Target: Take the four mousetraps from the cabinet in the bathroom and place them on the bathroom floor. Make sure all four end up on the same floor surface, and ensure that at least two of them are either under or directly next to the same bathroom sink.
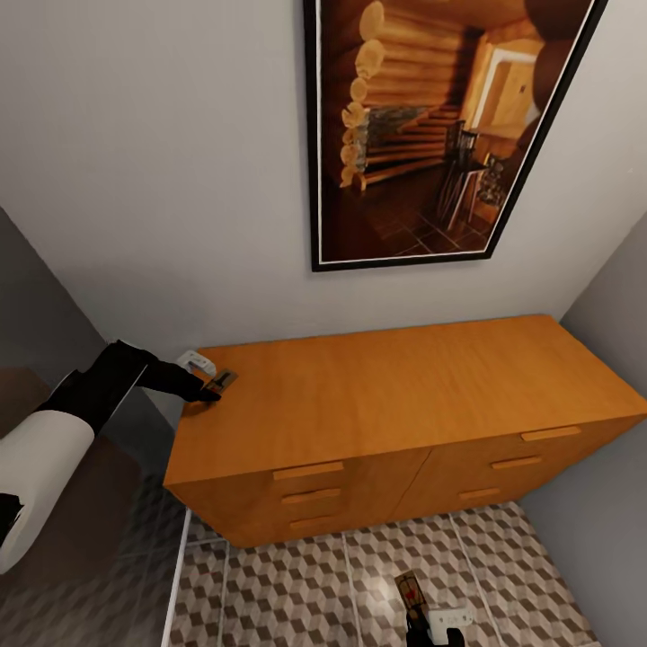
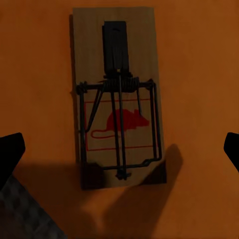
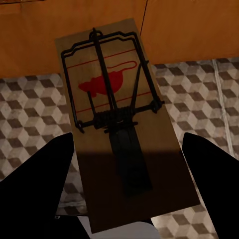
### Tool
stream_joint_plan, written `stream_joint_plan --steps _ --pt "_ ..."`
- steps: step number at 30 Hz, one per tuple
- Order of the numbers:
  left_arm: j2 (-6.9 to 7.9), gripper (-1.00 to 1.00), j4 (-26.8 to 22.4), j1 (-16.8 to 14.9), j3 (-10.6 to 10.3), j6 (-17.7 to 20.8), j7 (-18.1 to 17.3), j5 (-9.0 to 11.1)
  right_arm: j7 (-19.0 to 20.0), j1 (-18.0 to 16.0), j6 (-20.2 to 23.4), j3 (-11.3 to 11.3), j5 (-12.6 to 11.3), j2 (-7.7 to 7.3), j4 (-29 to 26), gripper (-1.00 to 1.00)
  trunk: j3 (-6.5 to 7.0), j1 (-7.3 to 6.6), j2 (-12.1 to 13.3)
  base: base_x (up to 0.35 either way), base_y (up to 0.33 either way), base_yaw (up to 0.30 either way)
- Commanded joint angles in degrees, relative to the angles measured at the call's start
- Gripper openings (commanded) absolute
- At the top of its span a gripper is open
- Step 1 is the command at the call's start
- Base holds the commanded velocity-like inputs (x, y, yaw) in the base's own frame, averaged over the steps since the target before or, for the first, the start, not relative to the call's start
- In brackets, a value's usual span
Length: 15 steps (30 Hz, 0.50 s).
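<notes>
I am reaching my left gripper (image 1: 212,392) out over the back left corner of the cabinet (image 1: 395,395), whose six drawers are all sitting shut, so I cannot tell what they are holding. One mousetrap (image 1: 224,380) is lying flat on the cabinet top at that corner, just beside my left jaws. In my left wrist view this mousetrap (image 2: 117,97) is resting on the orange wood with its red mouse print and dark wire facing up, and my left fingertips (image 2: 10,152) are standing wide apart on either side of it, released and not touching it.

Low in front of the cabinet, my right gripper (image 1: 422,620) is hanging over the bathroom floor (image 1: 296,584) and carrying a second mousetrap (image 1: 410,593). In my right wrist view that mousetrap (image 3: 119,124) is jutting out from between my dark fingers (image 3: 37,184), with its near end in plain view between them; the jaws are looking clenched on it, and the board is hovering above the cube-patterned tiles (image 3: 199,89) close to the cabinet front (image 3: 59,30).

A framed picture (image 1: 431,126) of a log interior is hanging on the wall above the cabinet.
</notes>
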Motion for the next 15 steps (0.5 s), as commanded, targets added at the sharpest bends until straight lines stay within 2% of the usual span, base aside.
stream_joint_plan --steps 1,15 --pt "0.00 1.00 0.0 0.0 0.0 0.0 0.0 0.0 0.0 0.0 0.0 0.0 0.0 0.00 0.0 -1.00 0.00 0.00 0.0 0.010 0.000 0.000" --pt "-0.02 1.00 0.0 0.0 0.0 0.0 0.0 0.0 0.0 0.0 0.0 0.0 0.0 0.00 0.0 -1.00 -0.05 0.00 0.0 0.002 0.000 0.000"
